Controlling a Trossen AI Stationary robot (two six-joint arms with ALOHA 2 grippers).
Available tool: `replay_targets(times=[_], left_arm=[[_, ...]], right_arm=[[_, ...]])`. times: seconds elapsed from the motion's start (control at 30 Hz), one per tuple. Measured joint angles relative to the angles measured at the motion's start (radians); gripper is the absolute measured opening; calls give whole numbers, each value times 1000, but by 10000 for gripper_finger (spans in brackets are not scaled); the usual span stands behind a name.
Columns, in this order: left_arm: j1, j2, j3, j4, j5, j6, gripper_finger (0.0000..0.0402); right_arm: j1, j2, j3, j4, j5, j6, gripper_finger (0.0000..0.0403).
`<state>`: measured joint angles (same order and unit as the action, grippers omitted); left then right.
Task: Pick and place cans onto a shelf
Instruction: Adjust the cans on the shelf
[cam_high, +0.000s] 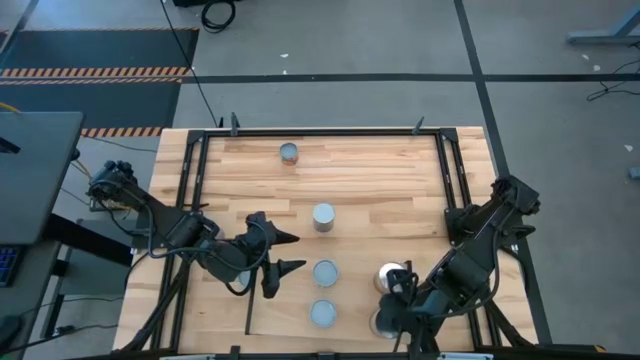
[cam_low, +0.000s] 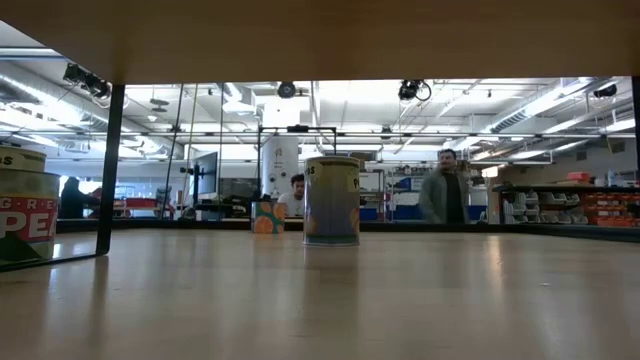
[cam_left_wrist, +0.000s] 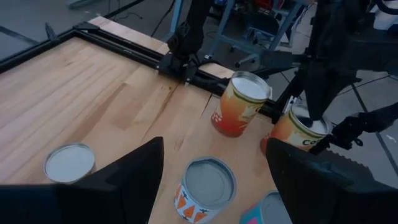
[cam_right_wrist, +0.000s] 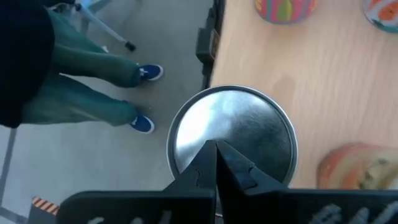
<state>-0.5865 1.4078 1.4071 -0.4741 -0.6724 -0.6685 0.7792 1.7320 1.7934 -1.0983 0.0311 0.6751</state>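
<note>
Several cans stand upright on the wooden tabletop (cam_high: 380, 180): one far (cam_high: 289, 152), one mid-table (cam_high: 323, 217), two grey-topped ones nearer (cam_high: 326, 272) (cam_high: 323, 313), and an orange-sided one (cam_high: 390, 277). My left gripper (cam_high: 288, 253) hangs open just left of the nearer grey-topped cans, with a carrot-patterned can (cam_left_wrist: 205, 186) ahead of its fingers. My right gripper (cam_right_wrist: 216, 144) is shut, its tips over the shiny top of a can (cam_right_wrist: 233, 140) at the table's near right edge (cam_high: 383, 322). I cannot pick out the shelf in these views. My right gripper points steeply down at the metal top (cam_right_wrist: 249, 130) of the can by the near right edge, and that can stands upright on the table. I cannot tell whether the shut fingertips touch the top.
A person's legs with blue shoes (cam_right_wrist: 93, 74) stand just off the table edge beside the right gripper's can. Black frame bars (cam_high: 195, 200) (cam_high: 447, 190) run along the table's sides. Bare wood lies at the far right. People (cam_low: 445, 190) stand in the room behind.
</note>
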Motion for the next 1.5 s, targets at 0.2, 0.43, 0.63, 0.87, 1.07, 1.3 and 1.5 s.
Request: replay_targets(times=[0.2,0.43,0.63,0.87,1.07,1.3,1.5], left_arm=[[0,0,0,8,0,0,286],[0,0,0,13,0,0,286],[0,0,0,15,-4,-1,286],[0,0,0,15,-7,0,286],[0,0,0,15,-27,0,286],[-14,-36,0,11,-42,42,286],[-13,-74,0,-12,-42,61,286]], right_arm=[[0,-3,9,-40,-3,5,3],[-1,-2,9,-35,-21,-7,3],[0,-1,8,-27,-24,-23,3],[-2,-7,21,-33,-20,-25,3],[-20,-11,125,-24,61,-76,4],[-93,3,204,60,199,-105,16],[-152,88,248,133,188,-191,27]])
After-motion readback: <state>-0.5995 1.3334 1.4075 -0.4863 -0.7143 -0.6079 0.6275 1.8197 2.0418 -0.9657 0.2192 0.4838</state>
